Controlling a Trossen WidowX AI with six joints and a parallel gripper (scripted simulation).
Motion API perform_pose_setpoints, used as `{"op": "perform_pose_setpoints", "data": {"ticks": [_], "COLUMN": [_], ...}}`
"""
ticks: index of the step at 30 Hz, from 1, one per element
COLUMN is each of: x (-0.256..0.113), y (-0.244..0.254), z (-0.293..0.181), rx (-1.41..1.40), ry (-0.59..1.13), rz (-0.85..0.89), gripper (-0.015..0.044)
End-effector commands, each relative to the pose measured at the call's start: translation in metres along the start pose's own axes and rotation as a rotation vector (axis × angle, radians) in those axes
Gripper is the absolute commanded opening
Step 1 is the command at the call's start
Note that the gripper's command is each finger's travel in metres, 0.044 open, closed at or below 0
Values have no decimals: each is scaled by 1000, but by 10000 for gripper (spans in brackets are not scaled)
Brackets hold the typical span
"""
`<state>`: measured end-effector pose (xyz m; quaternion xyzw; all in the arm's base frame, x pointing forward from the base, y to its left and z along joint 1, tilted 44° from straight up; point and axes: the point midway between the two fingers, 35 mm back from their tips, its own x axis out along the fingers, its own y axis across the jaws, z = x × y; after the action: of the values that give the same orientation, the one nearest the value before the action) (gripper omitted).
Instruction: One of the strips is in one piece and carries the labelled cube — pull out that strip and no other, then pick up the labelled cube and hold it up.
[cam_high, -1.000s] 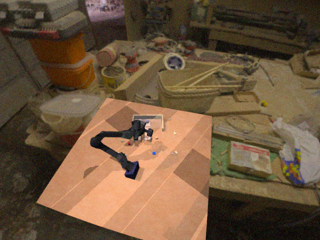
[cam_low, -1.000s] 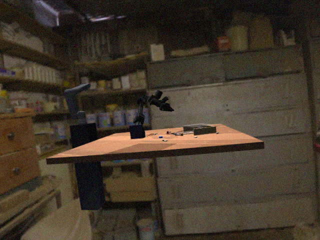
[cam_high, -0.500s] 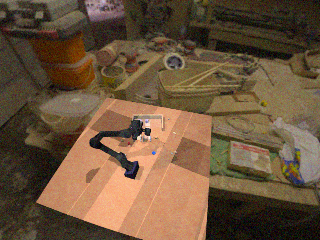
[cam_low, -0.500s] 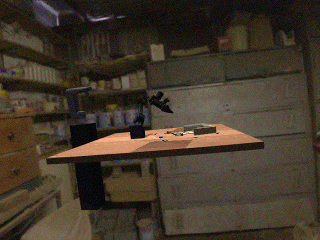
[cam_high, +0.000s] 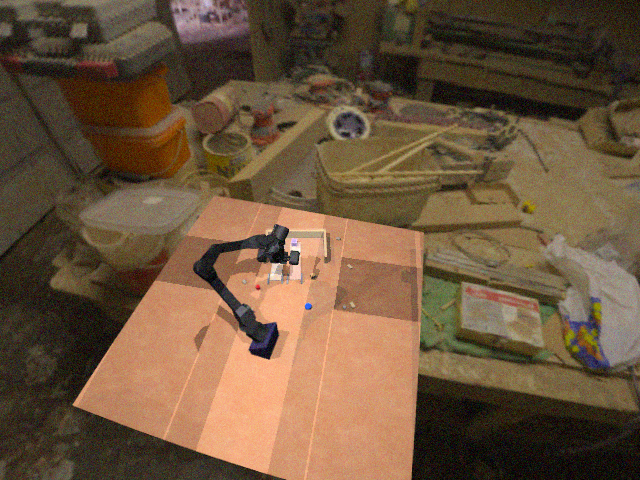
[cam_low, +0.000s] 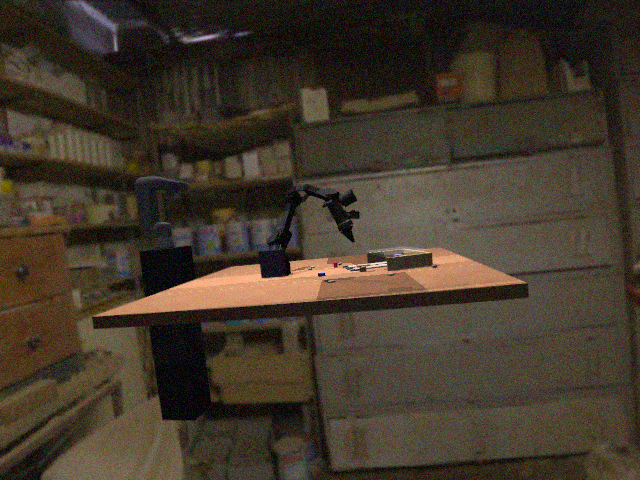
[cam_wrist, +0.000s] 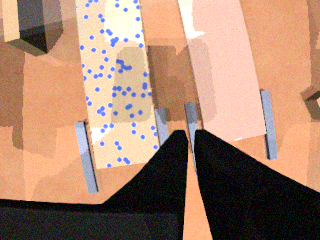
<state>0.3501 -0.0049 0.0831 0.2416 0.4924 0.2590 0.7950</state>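
My gripper (cam_low: 353, 240) (cam_wrist: 189, 140) is shut and empty, above the table near the strips' near ends. A cream strip with blue dots (cam_high: 276, 273) (cam_wrist: 120, 102) lies on the left in the wrist view. A plain pale pink strip (cam_high: 295, 273) (cam_wrist: 230, 75) lies on the right. A small lilac cube (cam_high: 294, 241) is at the far part of the pink strip; I cannot read a label on it. The arm hides part of the strips in the top view, so whether each is in one piece cannot be told.
Thin blue-grey guide bars (cam_wrist: 87, 157) (cam_wrist: 269, 125) flank the strips' near ends. A low pale wall (cam_high: 310, 234) (cam_low: 408, 262) stands around the far part. A red piece (cam_high: 257, 286) (cam_low: 334, 265), a blue piece (cam_high: 308, 306) (cam_low: 321, 274) and several small bits lie on the table.
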Motion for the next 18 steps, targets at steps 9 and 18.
{"op": "perform_pose_setpoints", "data": {"ticks": [9, 18], "x": [35, 43], "y": [40, 39], "z": [-11, -12], "rx": [-114, -114], "ry": [386, 385], "rz": [73, 73], "gripper": [0, 0]}}
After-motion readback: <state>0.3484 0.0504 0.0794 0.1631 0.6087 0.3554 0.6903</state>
